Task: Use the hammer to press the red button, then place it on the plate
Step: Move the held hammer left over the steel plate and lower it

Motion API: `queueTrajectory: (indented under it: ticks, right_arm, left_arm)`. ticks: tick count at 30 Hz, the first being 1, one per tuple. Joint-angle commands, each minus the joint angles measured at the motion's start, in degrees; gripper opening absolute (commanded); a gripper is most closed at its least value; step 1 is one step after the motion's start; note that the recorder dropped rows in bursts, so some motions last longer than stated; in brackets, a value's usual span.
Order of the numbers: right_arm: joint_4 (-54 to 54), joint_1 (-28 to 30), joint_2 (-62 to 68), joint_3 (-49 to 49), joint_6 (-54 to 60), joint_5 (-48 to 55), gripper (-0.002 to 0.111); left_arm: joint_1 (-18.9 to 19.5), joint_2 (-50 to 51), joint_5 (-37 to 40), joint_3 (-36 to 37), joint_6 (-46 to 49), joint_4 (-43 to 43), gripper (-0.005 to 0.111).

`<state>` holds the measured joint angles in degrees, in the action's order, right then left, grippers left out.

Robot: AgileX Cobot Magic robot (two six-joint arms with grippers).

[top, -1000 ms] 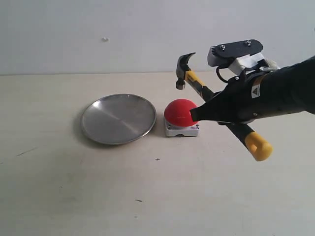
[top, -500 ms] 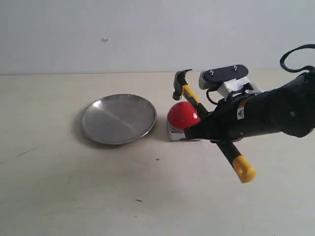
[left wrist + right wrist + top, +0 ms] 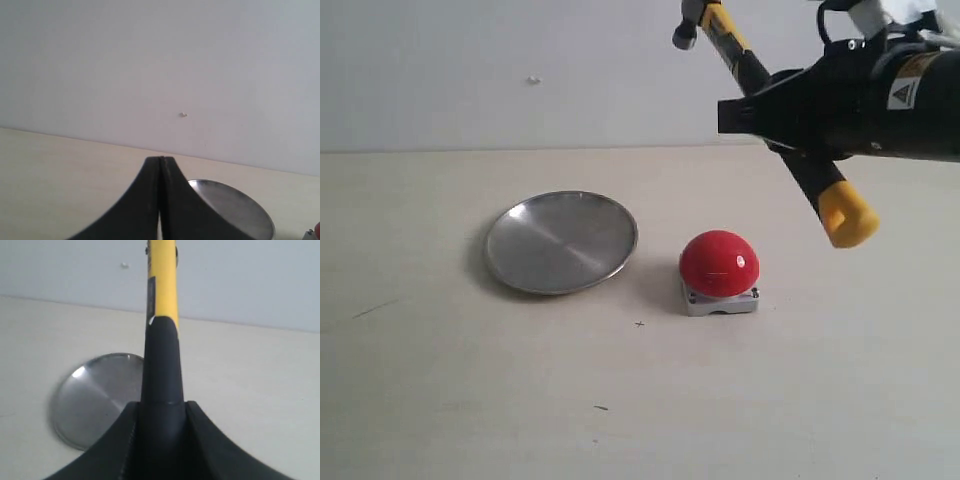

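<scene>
hammer [image 3: 745, 62]: up in the air, well clear of the desk [image 3: 470, 400], tilted, with its dark head at the top edge of the exterior view and its yellow end lower, out to the right; it is above the red button and touches neither button nor plate.
right fingers [image 3: 205, 450]: pinching the hammer's black handle from both sides, about midway along it, below the yellow neck band.
left fingers [image 3: 145, 200]: pressed together with nothing between them, hanging over the desk, the plate's rim showing just beyond them; I can't see them from the exterior view.
red button [image 3: 720, 262]: sits on its small grey base on the desk, near the plate's right side but apart from it.
plate [image 3: 560, 243]: flat on the desk, left of the button, its shiny face catching the light.
wall [image 3: 520, 70]: plain and pale behind the desk, with one small speck.
</scene>
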<state>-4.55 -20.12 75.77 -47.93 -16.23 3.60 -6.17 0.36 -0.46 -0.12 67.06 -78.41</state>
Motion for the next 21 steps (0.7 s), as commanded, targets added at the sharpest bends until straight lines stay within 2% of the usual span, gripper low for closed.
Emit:
queueTrajectory:
  ticks: [1, 2, 4, 5, 6, 8, 14, 17, 21]
  right_arm:
    - [0.93, -8.20, 0.73, -0.44, -4.95, -5.26, 0.000]
    - [1.29, -9.81, 1.85, -0.44, -6.47, -7.95, 0.000]
    - [-0.66, -13.59, 5.84, -0.44, -19.09, -22.87, 0.000]
    - [-3.82, -13.85, 7.15, -0.44, -26.04, -27.85, 0.000]
    - [-9.11, -13.85, 9.46, -0.44, -37.83, -37.59, 0.000]
    - [-12.31, -12.73, 13.80, -0.55, -48.99, -48.45, 0.000]
    - [-12.21, -12.73, 30.47, -6.15, -54.74, -48.35, 0.000]
    - [-16.62, -11.58, 37.71, -11.20, -63.81, -50.15, 0.000]
    - [-23.57, -8.22, 45.91, -18.12, -75.96, -58.69, 0.000]
  left_arm:
    - [-0.11, -0.36, 0.03, 0.12, 0.00, -0.28, 0.000]
    - [-0.11, -0.36, 0.03, 0.12, 0.00, -0.28, 0.000]
    - [-0.11, -0.36, 0.03, 0.12, 0.00, -0.28, 0.000]
    - [-0.11, -0.36, 0.03, 0.12, 0.00, -0.28, 0.000]
    - [-0.11, -0.36, 0.03, 0.12, 0.00, -0.28, 0.000]
    - [-0.11, -0.36, 0.03, 0.12, 0.00, -0.28, 0.000]
    - [-0.11, -0.36, 0.03, 0.12, 0.00, -0.28, 0.000]
    - [-0.11, -0.36, 0.03, 0.12, 0.00, -0.28, 0.000]
    - [-0.11, -0.36, 0.46, 0.12, 0.12, -0.28, 0.000]
